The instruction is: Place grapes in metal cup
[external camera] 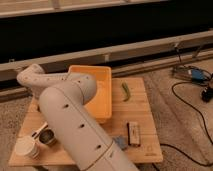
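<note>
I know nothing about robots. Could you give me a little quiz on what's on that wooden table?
1. True or false: the metal cup stands inside the orange tray.
2. What lies to the right of the tray in the picture? A) a green vegetable B) a banana C) a red ball
3. Where is the gripper?

Key:
1. False. It stands on the table, next to the white cup.
2. A.
3. Not in view. The big white arm probably hides it.
</note>
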Available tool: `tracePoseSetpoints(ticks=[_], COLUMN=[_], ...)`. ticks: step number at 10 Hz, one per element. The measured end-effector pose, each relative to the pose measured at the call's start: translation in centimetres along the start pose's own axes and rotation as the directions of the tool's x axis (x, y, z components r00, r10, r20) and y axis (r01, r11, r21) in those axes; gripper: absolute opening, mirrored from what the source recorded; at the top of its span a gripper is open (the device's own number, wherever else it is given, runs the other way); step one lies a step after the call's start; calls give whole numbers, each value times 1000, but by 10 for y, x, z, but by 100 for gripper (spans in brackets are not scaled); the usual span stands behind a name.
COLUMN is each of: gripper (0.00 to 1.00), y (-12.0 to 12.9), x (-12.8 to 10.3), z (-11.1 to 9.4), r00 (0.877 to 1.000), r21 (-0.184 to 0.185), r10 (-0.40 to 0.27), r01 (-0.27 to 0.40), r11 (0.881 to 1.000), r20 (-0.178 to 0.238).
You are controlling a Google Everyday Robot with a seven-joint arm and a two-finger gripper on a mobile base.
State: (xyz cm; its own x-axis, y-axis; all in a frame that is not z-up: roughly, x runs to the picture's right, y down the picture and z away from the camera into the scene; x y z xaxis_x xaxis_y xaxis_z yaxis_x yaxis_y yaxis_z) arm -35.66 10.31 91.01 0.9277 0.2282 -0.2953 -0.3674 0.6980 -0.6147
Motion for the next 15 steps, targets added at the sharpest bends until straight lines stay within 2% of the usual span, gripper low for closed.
tracePoseSetpoints(ticks=[1, 2, 3, 4, 5, 8, 11, 14, 15], gripper=[15, 4, 0, 0, 0, 0, 0, 0, 0], y=[0, -1, -2, -3, -5, -6, 6, 17, 24], x=[1, 0, -1, -2, -3, -8, -14, -7, -3], z=[0, -3, -9, -16, -32, -51, -73, -100, -111], r00=[1000, 1000, 1000, 999, 996, 989, 979, 963, 954], r21=[2, 8, 15, 20, 28, 36, 41, 48, 50], r10=[1, 4, 8, 12, 17, 9, -26, -41, -46], r01=[-1, -4, -9, -13, -19, -15, 18, 29, 33], r11=[1000, 1000, 1000, 1000, 999, 999, 999, 998, 998], r20=[-1, 6, 25, 44, 83, 144, 201, 265, 296])
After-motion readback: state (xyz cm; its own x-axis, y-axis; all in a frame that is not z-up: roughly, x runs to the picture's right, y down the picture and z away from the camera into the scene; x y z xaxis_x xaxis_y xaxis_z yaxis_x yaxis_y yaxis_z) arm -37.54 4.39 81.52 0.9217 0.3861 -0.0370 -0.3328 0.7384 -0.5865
